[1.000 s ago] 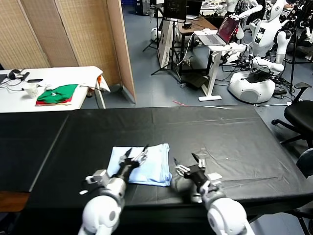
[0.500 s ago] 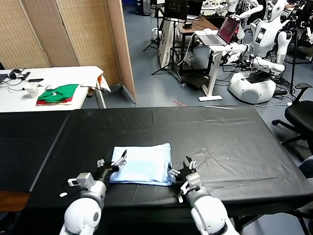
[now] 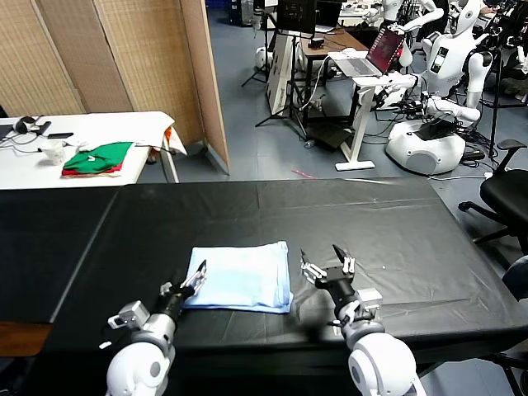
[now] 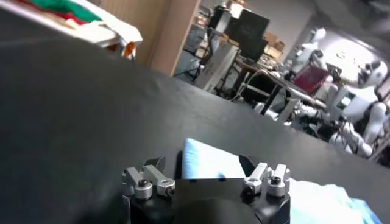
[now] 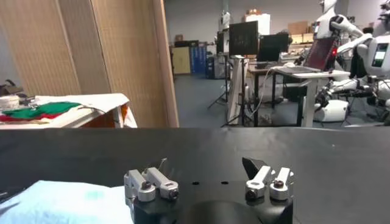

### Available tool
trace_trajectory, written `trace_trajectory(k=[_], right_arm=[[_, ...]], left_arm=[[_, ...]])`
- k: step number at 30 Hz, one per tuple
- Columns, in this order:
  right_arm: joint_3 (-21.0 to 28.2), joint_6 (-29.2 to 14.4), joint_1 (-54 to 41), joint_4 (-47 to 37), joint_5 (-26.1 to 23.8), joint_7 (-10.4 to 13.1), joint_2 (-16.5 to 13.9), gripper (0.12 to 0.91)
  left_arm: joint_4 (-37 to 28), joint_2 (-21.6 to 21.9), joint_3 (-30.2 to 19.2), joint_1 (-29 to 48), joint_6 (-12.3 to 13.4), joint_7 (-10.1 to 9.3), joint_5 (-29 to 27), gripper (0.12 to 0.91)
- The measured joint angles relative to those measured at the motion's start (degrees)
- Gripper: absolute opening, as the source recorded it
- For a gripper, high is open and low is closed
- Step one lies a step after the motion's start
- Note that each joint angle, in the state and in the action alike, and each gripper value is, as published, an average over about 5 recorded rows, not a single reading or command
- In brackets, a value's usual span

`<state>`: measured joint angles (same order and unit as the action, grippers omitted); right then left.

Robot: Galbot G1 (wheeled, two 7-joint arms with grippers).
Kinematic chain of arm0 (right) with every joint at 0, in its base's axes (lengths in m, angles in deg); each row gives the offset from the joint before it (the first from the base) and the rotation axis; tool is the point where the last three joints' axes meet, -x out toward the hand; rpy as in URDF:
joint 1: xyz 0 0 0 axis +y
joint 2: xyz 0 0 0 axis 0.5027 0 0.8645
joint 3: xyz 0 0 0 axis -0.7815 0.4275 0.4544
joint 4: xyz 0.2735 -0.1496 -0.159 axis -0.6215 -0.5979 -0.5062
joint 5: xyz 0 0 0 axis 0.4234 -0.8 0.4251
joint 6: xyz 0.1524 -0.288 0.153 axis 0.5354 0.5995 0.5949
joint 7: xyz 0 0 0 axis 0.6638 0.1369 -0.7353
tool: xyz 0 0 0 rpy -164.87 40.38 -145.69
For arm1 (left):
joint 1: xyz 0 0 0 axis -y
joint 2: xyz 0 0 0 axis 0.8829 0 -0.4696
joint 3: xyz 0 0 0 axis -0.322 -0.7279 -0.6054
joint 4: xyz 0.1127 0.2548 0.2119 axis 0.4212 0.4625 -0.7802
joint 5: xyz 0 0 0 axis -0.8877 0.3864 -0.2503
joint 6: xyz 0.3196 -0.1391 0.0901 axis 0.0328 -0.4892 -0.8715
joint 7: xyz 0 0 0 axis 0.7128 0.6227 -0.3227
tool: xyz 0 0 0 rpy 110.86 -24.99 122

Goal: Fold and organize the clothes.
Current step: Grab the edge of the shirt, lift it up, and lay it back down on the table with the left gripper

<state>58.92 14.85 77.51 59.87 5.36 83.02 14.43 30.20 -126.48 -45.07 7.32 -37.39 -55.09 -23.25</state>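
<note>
The clothes are one pale sky-blue T-shirt (image 3: 241, 277), folded into a flat rectangle near the front of the black table (image 3: 330, 214). My left gripper (image 3: 185, 283) stands open low at the shirt's near left corner. In the left wrist view the far left corner of the shirt (image 4: 210, 165) lies just ahead of the left gripper (image 4: 201, 165), between its spread fingers, and nothing is gripped. My right gripper (image 3: 325, 269) is open just right of the shirt's right edge, over bare table. The right wrist view shows the right gripper (image 5: 207, 165) empty, with the shirt (image 5: 61, 204) off to one side.
A white table (image 3: 124, 124) at the back left carries green-and-red folded garments (image 3: 97, 158), a cup and headphones. Woven partition screens (image 3: 124, 58) stand behind it. Desks, white robots (image 3: 433, 124) and an office chair (image 3: 507, 190) fill the far right floor.
My left gripper drew back off the shirt's top to its near left corner. My right gripper dipped toward the shirt's near right edge, then moved right and away onto bare table. Both stayed open.
</note>
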Motion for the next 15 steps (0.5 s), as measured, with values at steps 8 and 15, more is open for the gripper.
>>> trace_trajectory(k=[8,15], right_arm=[[-0.3,0.0,0.0,0.4,0.1,-0.1,0.1,0.907],[-0.4,-0.1,0.2,0.8,0.2,-0.2,0.1,0.907]], left_arm=[[-0.2,-1.3,0.4,-0.9,0.3,0.05,1.0,0.906],[0.2,-2.0,0.1,-0.7,0.0,-0.01,1.1,0.620]])
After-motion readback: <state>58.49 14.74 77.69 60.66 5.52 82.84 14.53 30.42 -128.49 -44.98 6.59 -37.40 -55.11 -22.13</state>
